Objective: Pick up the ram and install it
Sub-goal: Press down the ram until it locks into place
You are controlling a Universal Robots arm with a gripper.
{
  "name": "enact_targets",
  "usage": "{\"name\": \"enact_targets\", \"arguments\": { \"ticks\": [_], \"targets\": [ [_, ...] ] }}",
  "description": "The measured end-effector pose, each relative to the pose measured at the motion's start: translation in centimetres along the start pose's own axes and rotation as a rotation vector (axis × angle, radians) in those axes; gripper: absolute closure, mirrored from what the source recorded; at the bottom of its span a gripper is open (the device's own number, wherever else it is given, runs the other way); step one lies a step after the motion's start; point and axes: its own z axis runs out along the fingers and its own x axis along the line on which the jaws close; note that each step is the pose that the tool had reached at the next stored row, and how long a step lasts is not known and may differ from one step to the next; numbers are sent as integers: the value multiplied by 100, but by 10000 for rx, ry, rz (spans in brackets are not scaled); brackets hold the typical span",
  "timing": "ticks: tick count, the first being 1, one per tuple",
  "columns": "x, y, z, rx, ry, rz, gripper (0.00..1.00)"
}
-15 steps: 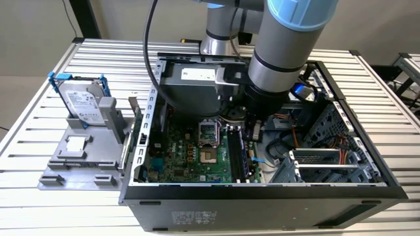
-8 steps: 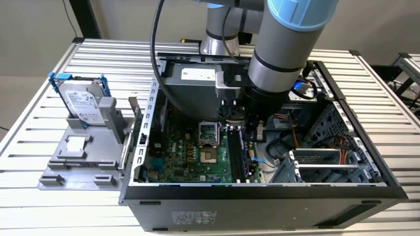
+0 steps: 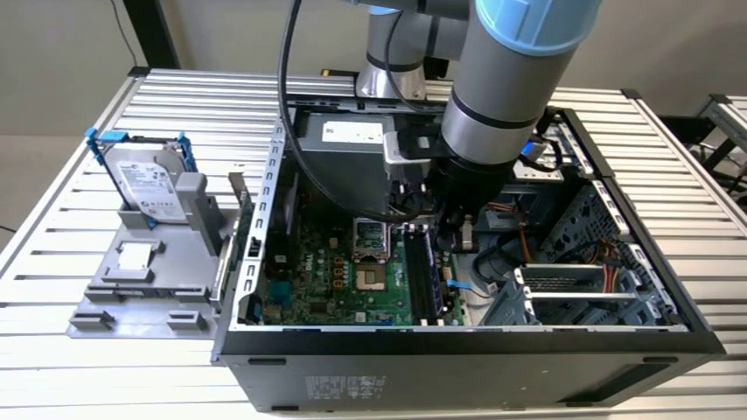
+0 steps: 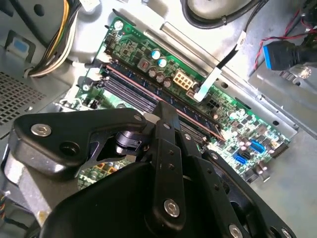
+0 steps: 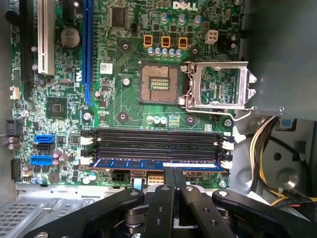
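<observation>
Exterior view: high, off the arm, angled down and set back; it takes in the slatted tabletop [image 3: 70,262], the whole open computer case [image 3: 467,350] and the arm [image 3: 513,79] reaching in. First wrist view: rides on the arm, looks nearly straight down onto the motherboard [image 5: 124,99] from close, pincer [image 5: 174,181] linkage along one edge. Second wrist view: closer and oblique, peering past the pincer [image 4: 166,111] body across the motherboard [image 4: 247,129]. All three share the motherboard [image 3: 350,289]; both wrist views share the memory slots [image 5: 153,144] [image 4: 133,94].
</observation>
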Motion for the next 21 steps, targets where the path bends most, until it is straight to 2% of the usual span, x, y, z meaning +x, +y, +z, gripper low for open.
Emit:
{"name": "enact_targets", "arguments": {
  "ticks": [5, 13, 21],
  "targets": [
    [0, 0, 14, 1, -2, -4, 100],
    [7, 0, 137, 0, -1, -4, 100],
    [7, 0, 147, 1, -2, -2, 100]
  ]
}}
